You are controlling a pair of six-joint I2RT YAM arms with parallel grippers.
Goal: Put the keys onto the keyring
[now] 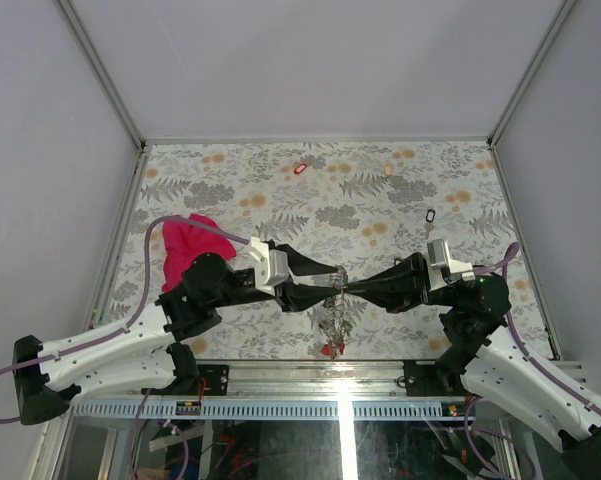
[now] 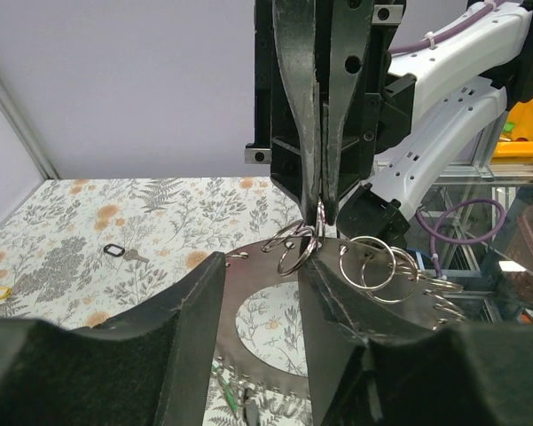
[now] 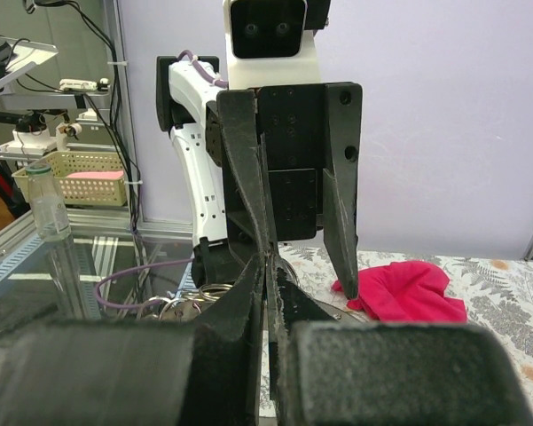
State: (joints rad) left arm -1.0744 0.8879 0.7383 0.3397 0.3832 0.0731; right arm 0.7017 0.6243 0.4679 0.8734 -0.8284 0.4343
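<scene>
hold: left gripper (image 1: pixel 331 286) jaws stood apart, keyring (image 2: pixel 266 271) lying across them, grip unclear | right gripper (image 2: pixel 322 209) clenched a key loop (image 2: pixel 294 255) at keyring's rim, likely steadying it for threading | loose keys (image 1: pixel 429 215) lay well beyond keyring

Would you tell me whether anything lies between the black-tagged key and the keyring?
Nothing visible does; only bare table lies between the black-tagged key and the keyring, with the right hand close above the ring.
</scene>
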